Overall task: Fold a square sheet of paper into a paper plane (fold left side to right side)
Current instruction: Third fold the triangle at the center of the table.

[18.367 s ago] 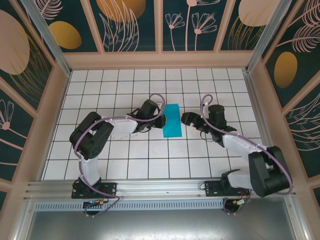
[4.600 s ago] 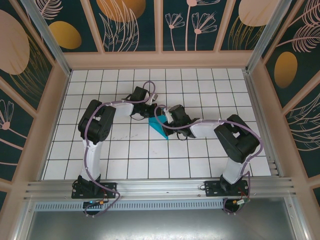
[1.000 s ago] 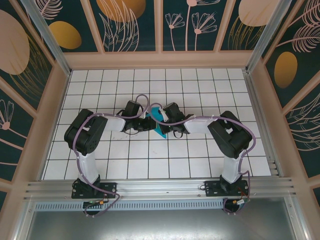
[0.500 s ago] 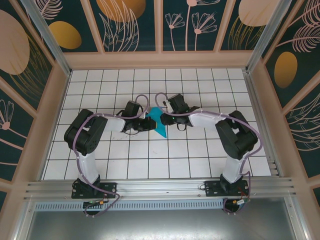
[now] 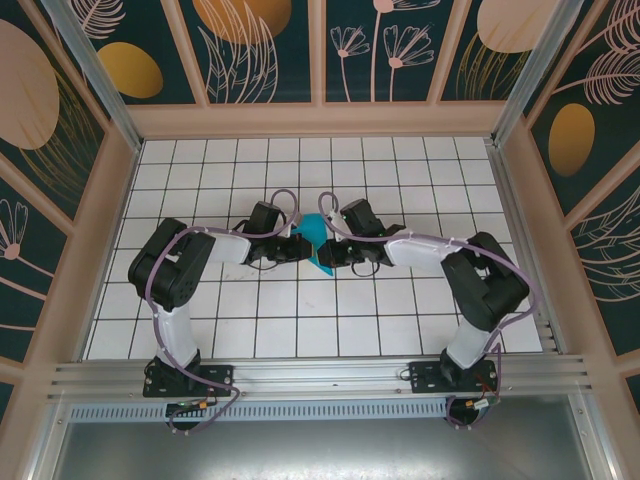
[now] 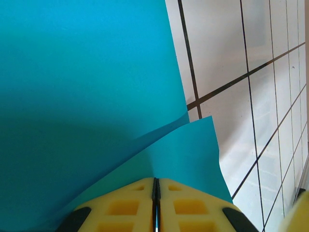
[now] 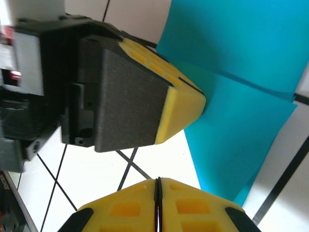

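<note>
The cyan square sheet of paper (image 5: 316,232) lies folded in layers at mid-table, one flap curling up (image 6: 87,72) over a lower layer (image 6: 193,154). My left gripper (image 5: 298,245) (image 6: 155,182) is shut on the sheet's left edge. The left gripper's yellow fingertip (image 7: 186,99) meets the paper (image 7: 241,125) in the right wrist view. My right gripper (image 5: 330,262) (image 7: 157,182) is shut with nothing between its fingers. It hovers over bare white tile just beside the paper's near edge, a short way from the left gripper.
The white tiled table (image 5: 300,340) spreads around both arms, which reach in from the near rail (image 5: 320,375). Wooden-framed patterned walls (image 5: 320,120) close the far side and both flanks.
The right gripper swung from the right side of the paper down to its near right edge. The left gripper has moved a little to the left and turned, still holding the paper.
</note>
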Motion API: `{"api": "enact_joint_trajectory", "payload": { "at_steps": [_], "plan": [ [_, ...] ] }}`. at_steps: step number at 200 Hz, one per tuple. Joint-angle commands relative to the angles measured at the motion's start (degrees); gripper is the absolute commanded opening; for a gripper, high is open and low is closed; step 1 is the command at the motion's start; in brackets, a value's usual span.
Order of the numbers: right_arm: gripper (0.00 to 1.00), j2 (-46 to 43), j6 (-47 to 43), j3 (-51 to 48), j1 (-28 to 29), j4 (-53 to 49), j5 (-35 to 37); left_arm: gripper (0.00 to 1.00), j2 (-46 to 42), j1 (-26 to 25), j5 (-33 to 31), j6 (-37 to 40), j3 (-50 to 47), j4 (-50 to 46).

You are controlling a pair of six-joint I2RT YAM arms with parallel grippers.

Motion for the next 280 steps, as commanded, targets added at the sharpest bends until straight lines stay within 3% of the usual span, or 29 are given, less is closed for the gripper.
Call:
{"api": "enact_joint_trajectory", "payload": {
  "at_steps": [1,189,251,280],
  "plan": [
    [0.12,3.46,1.5,1.27,0.17,0.44,-3.14,0.13,2.85,0.02,-5.58,1.14,-1.52,-3.79],
    [0.12,7.05,0.95,0.86,-0.55,-4.22,1.13,0.13,3.53,0.02,-5.98,1.72,-0.73,-4.6],
    [0.0,7.48,2.01,-2.5,-2.12,-3.17,0.31,0.13,3.56,0.0,-6.16,1.81,-0.55,-4.79],
    [0.0,8.31,2.6,-3.49,-2.4,-3.04,-0.14,0.14,2.84,0.02,-6.15,1.9,-0.27,-4.88]
  ]
}}
